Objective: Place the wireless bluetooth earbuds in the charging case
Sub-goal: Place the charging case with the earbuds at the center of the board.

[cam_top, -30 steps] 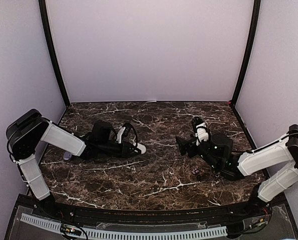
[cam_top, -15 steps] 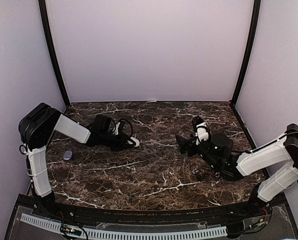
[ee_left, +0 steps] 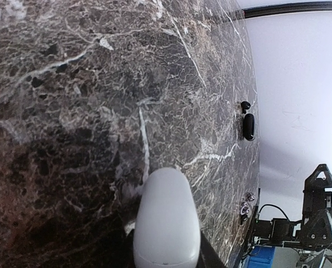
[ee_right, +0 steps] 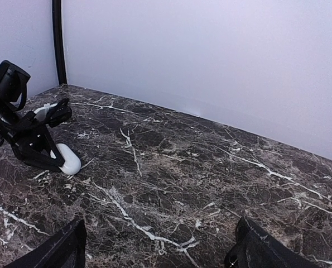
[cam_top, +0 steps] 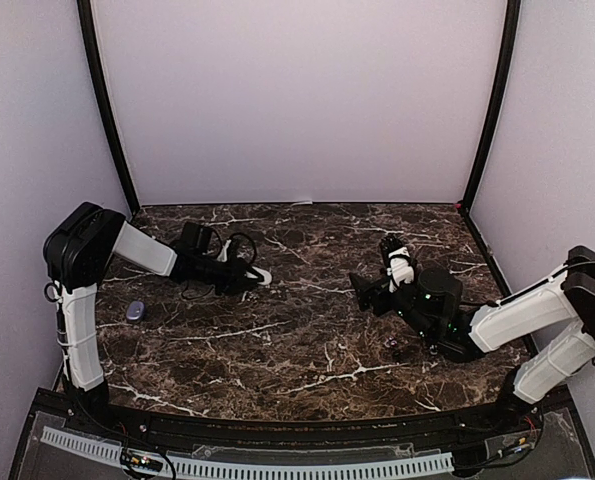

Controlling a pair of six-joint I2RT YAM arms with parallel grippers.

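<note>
Left arm (cam_top: 147,250) swung back leftward, taking white pebble-shaped plastic case (ee_left: 166,223) along. Left gripper (cam_top: 252,276) clamped on that case. Right gripper (ee_right: 160,234) spread wide, nothing between fingers. Tiny dark plastic earbud (ee_left: 245,104) lies far ahead of left gripper, just beside dark oblong case (ee_left: 248,127). Bud probably light, slick, prone to roll, so pinch across body. White case looks closed, contents unseen.
</note>
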